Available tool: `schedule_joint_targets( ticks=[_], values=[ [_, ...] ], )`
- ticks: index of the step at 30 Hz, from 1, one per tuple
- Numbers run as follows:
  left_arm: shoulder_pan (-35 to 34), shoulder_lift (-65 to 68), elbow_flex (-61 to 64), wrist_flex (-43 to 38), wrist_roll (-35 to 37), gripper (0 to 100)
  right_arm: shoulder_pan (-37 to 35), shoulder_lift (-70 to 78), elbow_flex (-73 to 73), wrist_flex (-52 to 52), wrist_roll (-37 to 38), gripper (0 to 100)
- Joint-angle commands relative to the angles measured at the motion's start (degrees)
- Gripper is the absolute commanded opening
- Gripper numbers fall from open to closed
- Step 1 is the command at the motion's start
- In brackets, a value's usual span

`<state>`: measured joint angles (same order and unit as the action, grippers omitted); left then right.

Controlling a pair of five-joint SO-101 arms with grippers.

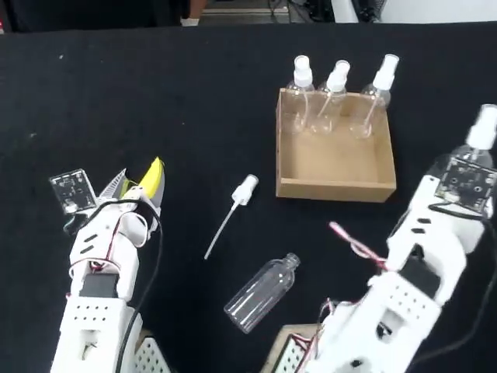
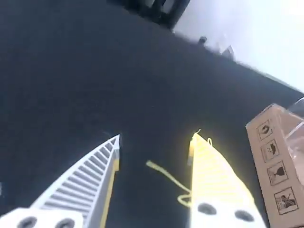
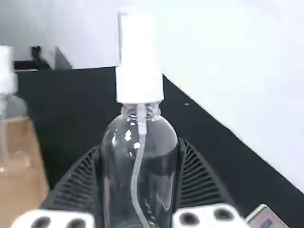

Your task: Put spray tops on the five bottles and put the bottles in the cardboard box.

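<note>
Three clear bottles with white spray tops (image 1: 336,89) stand along the far wall of the cardboard box (image 1: 335,167). My right gripper (image 3: 137,175) is shut on a fourth clear bottle (image 3: 137,156) with its spray top (image 3: 139,61) on, held upright to the right of the box (image 3: 19,171); its white top (image 1: 482,127) shows above the right wrist. A bare bottle (image 1: 262,292) lies on its side on the black table. A loose spray top (image 1: 231,211) with its tube lies beside it. My left gripper (image 1: 140,180) is open over the table at the left, its fingertips (image 2: 202,147) apart.
The black table (image 1: 155,101) stretches wide at the left and back. A side of the cardboard box (image 2: 278,161) shows in the left wrist view. Both arm bases stand at the near edge.
</note>
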<state>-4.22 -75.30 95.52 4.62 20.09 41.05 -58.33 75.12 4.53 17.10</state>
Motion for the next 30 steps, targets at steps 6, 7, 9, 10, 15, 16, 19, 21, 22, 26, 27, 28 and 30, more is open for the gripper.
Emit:
schedule_joint_targets(
  ticks=[6, 7, 9, 10, 15, 16, 19, 21, 22, 26, 27, 28, 30],
  values=[
    [0.4, -0.1, 0.2, -2.4, -3.2, 23, 5.1, 27.1, -2.6, -28.9, -2.4, 1.1],
    [0.4, -0.1, 0.2, -2.4, -3.2, 23, 5.5, 30.1, -2.6, -33.1, -4.1, 1.1],
    [0.4, -0.1, 0.2, -2.4, -3.2, 23, 6.2, 35.9, -2.6, -41.1, -7.3, 1.1],
    [0.4, -0.1, 0.2, -2.4, -3.2, 23, 6.3, 38.5, -2.6, -44.8, -8.2, 1.1],
    [0.4, -0.1, 0.2, -2.4, -3.2, 23, 6.3, 50.1, -2.8, -58.6, -8.4, 1.1],
    [0.4, -0.1, 0.2, -2.4, -3.2, 23, 6.3, 52.1, -3.3, -60.4, -8.4, 1.1],
    [0.4, -0.1, 0.2, -2.5, -3.2, 23, 6.6, 58.2, -5.4, -64.3, -8.5, 1.1],
    [0.4, -0.1, 0.2, -2.5, -3.2, 23, 7.4, 62.4, -7.2, -66.3, -8.8, 1.1],
    [0.4, -0.1, 0.2, -2.5, -3.2, 23, 7.6, 64.3, -8.0, -67.4, -8.8, 1.1],
    [0.4, -0.1, 0.1, -2.5, -3.2, 23, 9.1, 71.6, -10.1, -73.2, -8.8, 1.1],
    [0.4, -0.1, 0.1, -2.5, -3.2, 23, 9.2, 73.1, -10.1, -75.2, -8.8, 1.1],
    [0.4, -0.1, 0.1, -2.5, -3.2, 23, 9.2, 74.5, -9.9, -77.4, -8.8, 1.1],
    [0.4, -0.1, 0.0, -2.5, -3.2, 23, 9.2, 77.1, -9.8, -81.4, -8.8, 1.1]
  ],
)
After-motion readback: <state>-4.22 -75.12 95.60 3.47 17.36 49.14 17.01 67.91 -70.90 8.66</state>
